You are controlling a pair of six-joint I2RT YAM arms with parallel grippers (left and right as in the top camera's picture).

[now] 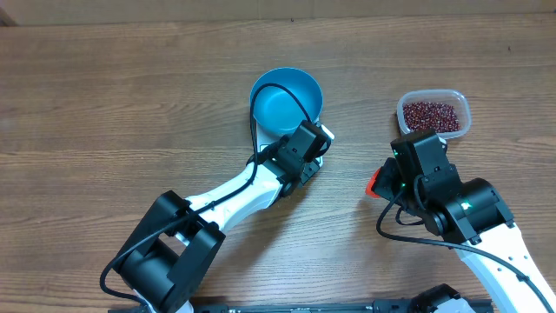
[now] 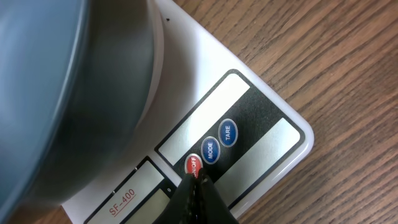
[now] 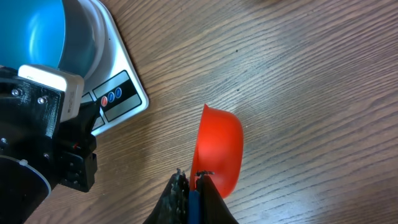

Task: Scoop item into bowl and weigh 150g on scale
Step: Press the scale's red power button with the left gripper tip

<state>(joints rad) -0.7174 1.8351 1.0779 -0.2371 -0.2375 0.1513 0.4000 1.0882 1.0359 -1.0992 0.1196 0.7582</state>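
Note:
The blue bowl (image 1: pixel 285 103) stands on the white scale (image 2: pixel 273 124), which the left arm mostly hides from overhead. My left gripper (image 2: pixel 199 177) is shut and empty, its tip resting on the scale's red on/off button (image 2: pixel 193 164); from overhead the left gripper (image 1: pixel 314 155) sits at the bowl's near right side. The dark red beans (image 1: pixel 433 114) fill a clear plastic container (image 1: pixel 465 109) at the far right. My right gripper (image 3: pixel 194 177) is shut on the blue handle of a red scoop (image 3: pixel 221 146), held well above the table between scale and container. The scoop (image 1: pixel 373 183) looks empty.
Blue MODE (image 2: pixel 210 150) and TARE (image 2: pixel 229 132) buttons lie beside the red one. Bare wooden tabletop (image 1: pixel 104 104) stretches left of the bowl and along the front. Only the left arm is near the scale's panel corner (image 3: pixel 134 96); the right arm stands apart, to the right.

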